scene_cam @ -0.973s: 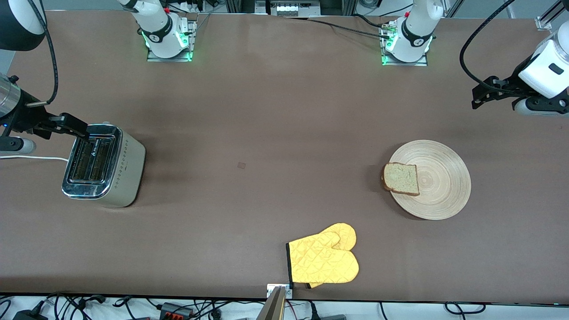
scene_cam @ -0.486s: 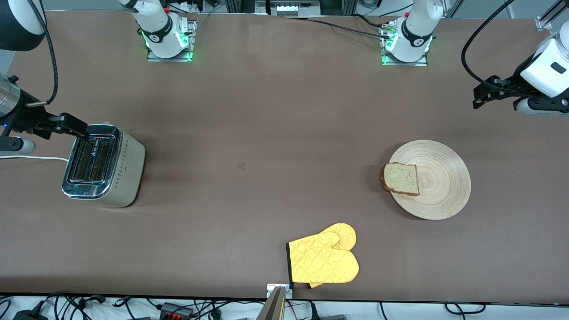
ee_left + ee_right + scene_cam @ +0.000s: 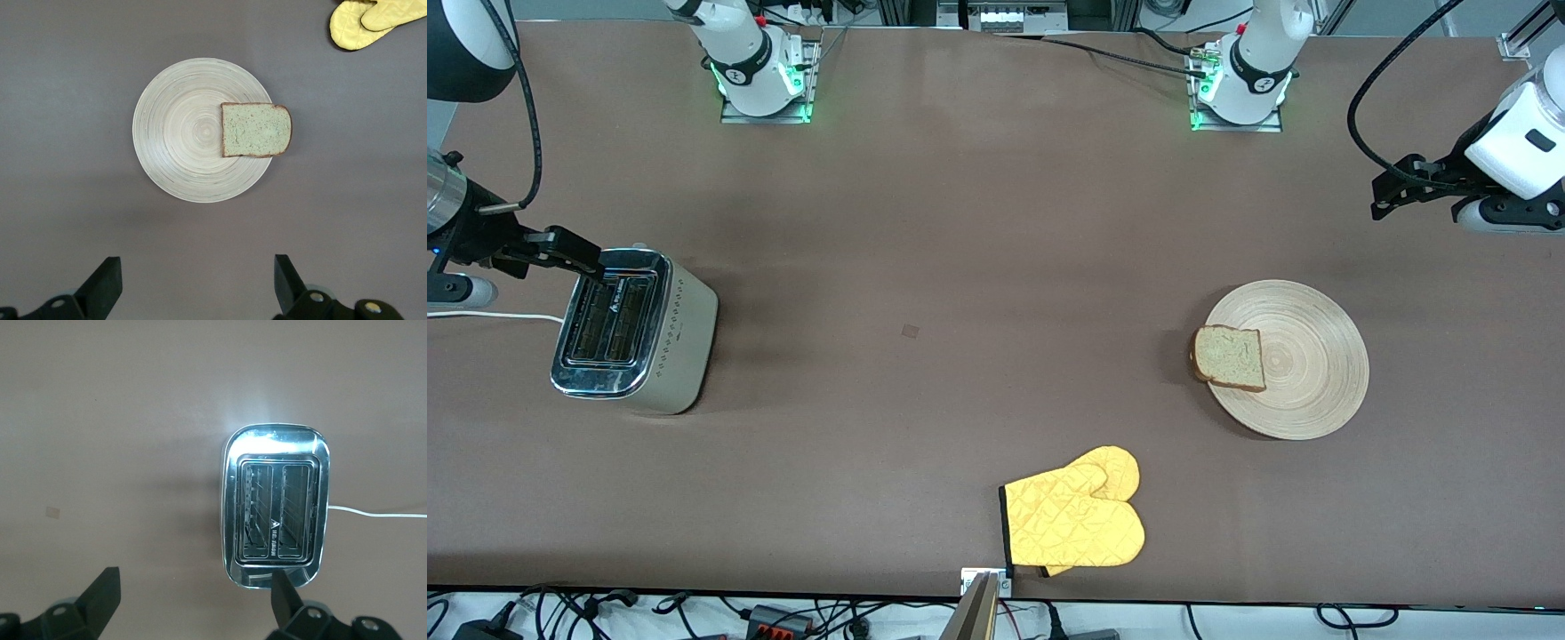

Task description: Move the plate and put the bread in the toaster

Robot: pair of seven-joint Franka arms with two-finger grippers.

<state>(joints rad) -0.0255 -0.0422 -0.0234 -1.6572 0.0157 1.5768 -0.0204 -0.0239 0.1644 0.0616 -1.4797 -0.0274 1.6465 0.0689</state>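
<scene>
Plate (image 3: 1287, 359): on the worktop (image 3: 978, 267) toward the left arm's end, not yet moved; bread (image 3: 1230, 357): lying on its rim, overhanging; toaster (image 3: 633, 331): toward the right arm's end, both slots empty; whole task outstanding. Left end effector (image 3: 1383, 197): open, empty, above bare worktop near the plate; right end effector (image 3: 585, 260): open, empty, over the toaster. Only the right wrist view looks straight down the slots; an oven mitt (image 3: 1076, 520) lies nearest the front camera.

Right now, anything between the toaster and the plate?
Front view: only bare tabletop between the toaster and the plate. The yellow oven mitts lie nearer the camera, off that line.
</scene>
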